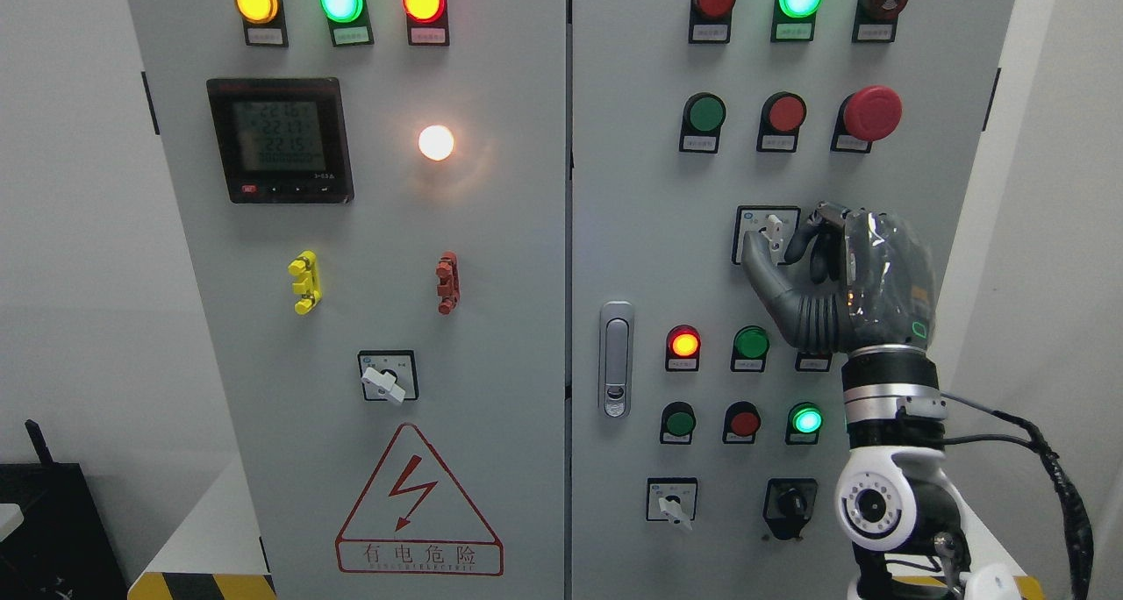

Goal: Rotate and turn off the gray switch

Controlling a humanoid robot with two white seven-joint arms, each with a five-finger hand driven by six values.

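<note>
My right hand is at the upper rotary selector switch on the right-hand door of the grey electrical control cabinet, with the arm rising from the lower right corner of the head view. The thumb comes up from below and to the left of the pale knob, and a curled forefinger closes in from the right — a pinch that brackets the little lever so a twist of the wrist can turn it. I judge the fingers to be closed on the knob, though the contact itself is too small to confirm. The palm stands off the panel, which keeps the knuckles clear of the neighbouring buttons.

The switch sits in its square plate in the middle of the right door, below the red mushroom emergency stop and above the lit red indicator lamp and the dark green button. Its lever points roughly upward, leaning slightly left; I read the turn as not yet made, or only just begun.

My left arm is out of shot. On the left door the digital meter shows its readings and a white lamp glows — the cabinet is live, which the lightning warning triangle underlines. Two similar selectors, one low on each door, are not the one in hand.

The risk as I see it: the fingertips slipping off so small a knob mid-twist.
</note>
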